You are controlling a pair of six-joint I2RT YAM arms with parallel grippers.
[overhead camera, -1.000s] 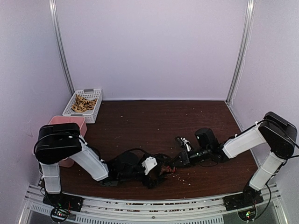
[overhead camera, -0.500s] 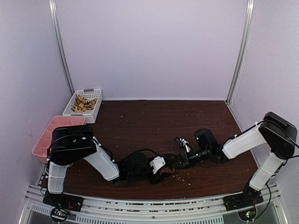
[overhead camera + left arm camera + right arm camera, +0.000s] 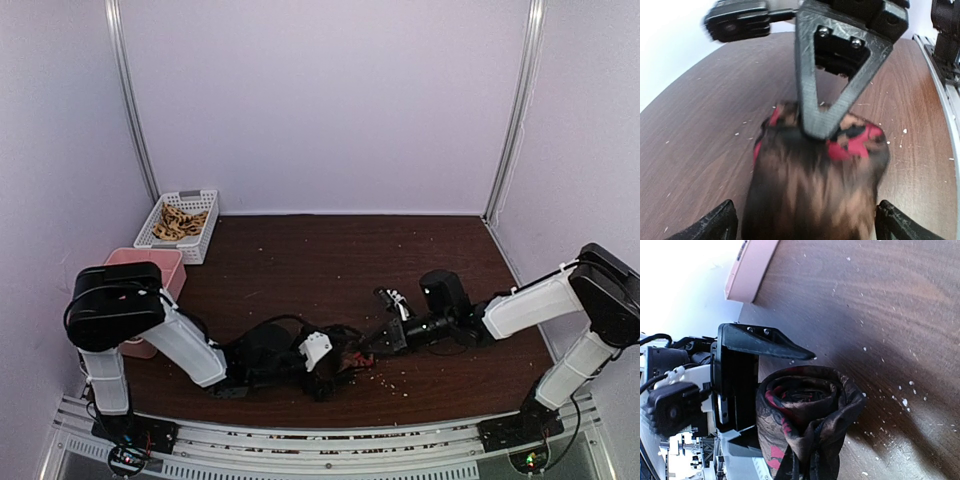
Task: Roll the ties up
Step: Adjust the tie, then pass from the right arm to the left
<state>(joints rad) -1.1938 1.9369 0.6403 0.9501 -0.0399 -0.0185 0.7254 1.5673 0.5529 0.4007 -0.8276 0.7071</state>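
A dark brown tie with a tan pattern and red patches (image 3: 350, 358) lies rolled into a fat coil near the table's front middle. My left gripper (image 3: 338, 362) is open and straddles the coil. In the left wrist view the coil (image 3: 815, 190) fills the space between my two left fingertips (image 3: 720, 225). The right gripper (image 3: 368, 345) is shut on the tie. Its black triangular fingers (image 3: 832, 80) poke into the coil's end. In the right wrist view my own fingertips show in front of the coil, and a left finger (image 3: 765, 342) stands just beyond it.
A white basket (image 3: 205, 235) holding several more ties stands at the back left. A pink tray (image 3: 150, 262) sits in front of it, and it also shows in the right wrist view (image 3: 752, 265). Pale crumbs (image 3: 395, 378) dot the table. A metal rail (image 3: 320, 445) runs along the front edge.
The left arm's elbow swung right and then back to the left. Both grippers stayed at the tie coil, which barely shifted.
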